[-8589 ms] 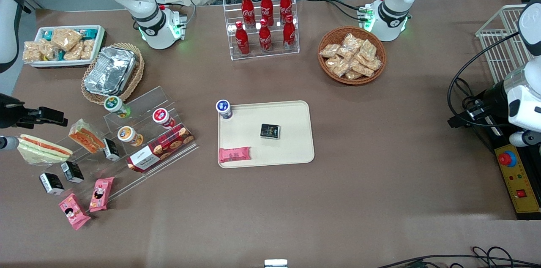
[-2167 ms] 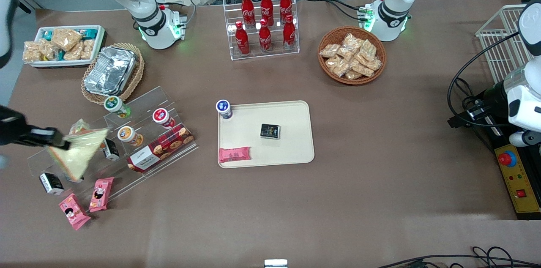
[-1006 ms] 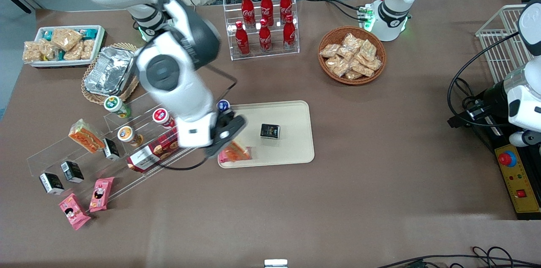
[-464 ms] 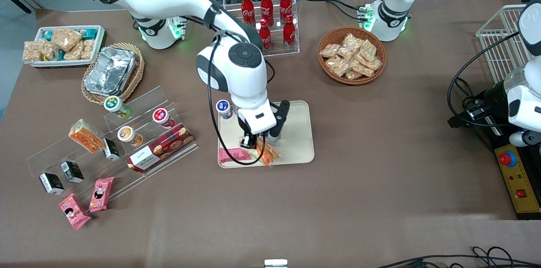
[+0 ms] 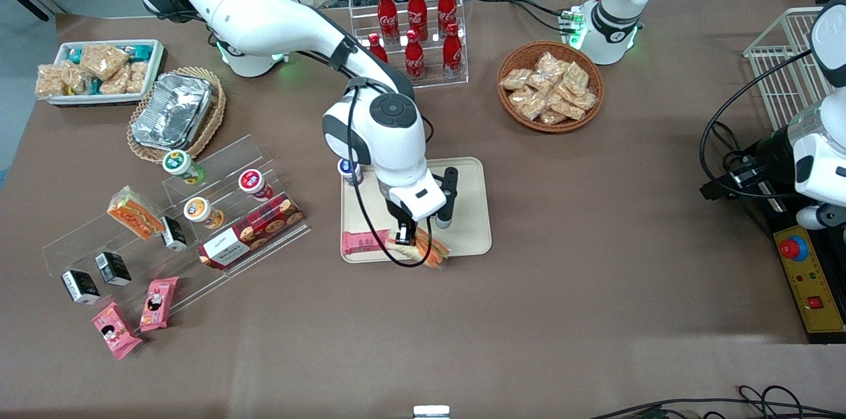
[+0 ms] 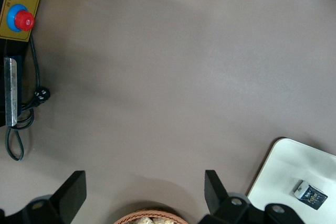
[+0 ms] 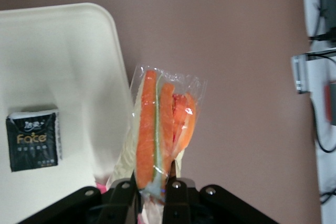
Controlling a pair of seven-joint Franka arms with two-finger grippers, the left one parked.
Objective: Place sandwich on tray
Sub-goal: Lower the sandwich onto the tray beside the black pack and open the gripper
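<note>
The sandwich [image 5: 426, 250] is a clear-wrapped wedge with orange and green filling [image 7: 156, 124]. My right gripper [image 5: 408, 234] is shut on its wrapped end [image 7: 153, 183]. It hangs over the rim of the cream tray [image 5: 468, 234] nearest the front camera, partly above the tray [image 7: 63, 56] and partly above the brown table. Whether it touches the tray I cannot tell. The parked arm's wrist view shows one corner of the tray [image 6: 291, 163].
On the tray lie a pink bar [image 5: 365, 242] and a black pack [image 7: 34, 139], with a blue-lidded cup [image 5: 347, 168] at its corner. An acrylic rack with a chunkier sandwich [image 5: 134, 212] stands toward the working arm's end. A cola rack [image 5: 413, 29] and a snack basket [image 5: 550, 86] are farther back.
The gripper took the sandwich off the acrylic rack and carried it across to the tray. In the last half second it shifted slightly nearer the front camera, over the tray's rim.
</note>
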